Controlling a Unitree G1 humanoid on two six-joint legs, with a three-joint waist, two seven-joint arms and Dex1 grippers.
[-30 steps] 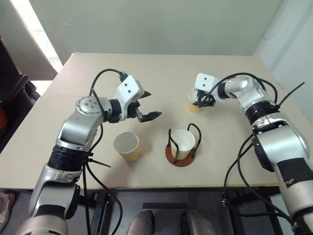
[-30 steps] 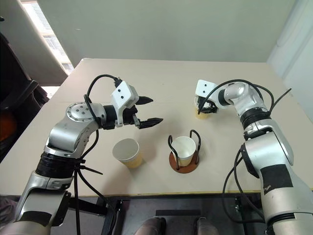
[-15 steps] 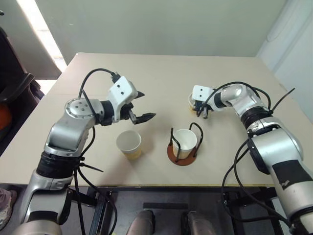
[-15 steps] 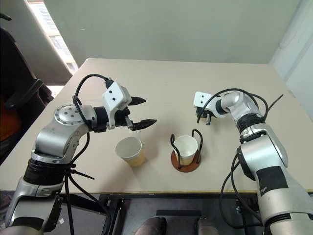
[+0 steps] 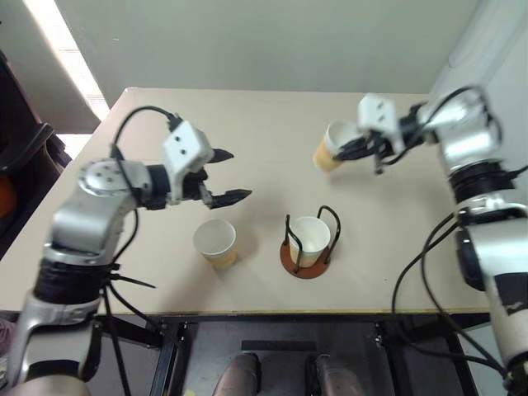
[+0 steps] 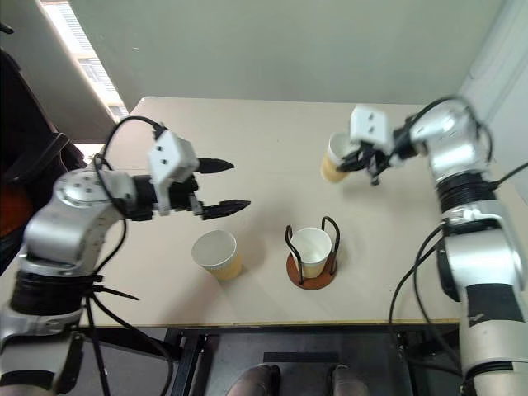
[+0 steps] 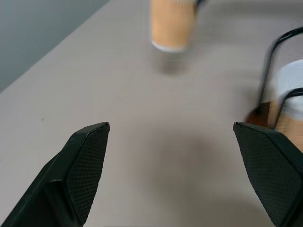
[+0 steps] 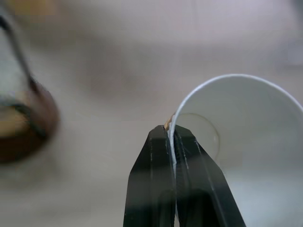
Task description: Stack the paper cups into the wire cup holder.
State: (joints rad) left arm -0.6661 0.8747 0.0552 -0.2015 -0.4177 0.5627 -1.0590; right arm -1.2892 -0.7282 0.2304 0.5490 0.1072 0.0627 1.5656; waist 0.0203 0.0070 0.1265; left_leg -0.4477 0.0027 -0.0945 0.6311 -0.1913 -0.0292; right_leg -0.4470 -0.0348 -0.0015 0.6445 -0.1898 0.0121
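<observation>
A tan paper cup (image 5: 330, 148) hangs tilted above the far right of the table, and my right gripper (image 5: 353, 149) is shut on its rim (image 8: 171, 130); the white inside of that cup (image 8: 236, 137) faces the right wrist camera. The wire cup holder (image 5: 306, 266), a reddish-brown disc with two black arches, stands front centre with one cup (image 5: 309, 238) upright in it. To its left another cup (image 5: 216, 244) stands upright on the table. My left gripper (image 5: 234, 174) hovers open and empty above and behind that cup, its fingers (image 7: 87, 156) wide apart.
The beige table (image 5: 272, 124) reaches to a wall at the back, with its front edge (image 5: 272, 314) near me. Dark furniture (image 5: 21, 157) stands beyond the left edge. Black cables loop off both arms.
My right gripper has shut on the far cup's rim and lifted it off the table, tilting it. My left arm has drawn back to the left and risen a little, still open.
</observation>
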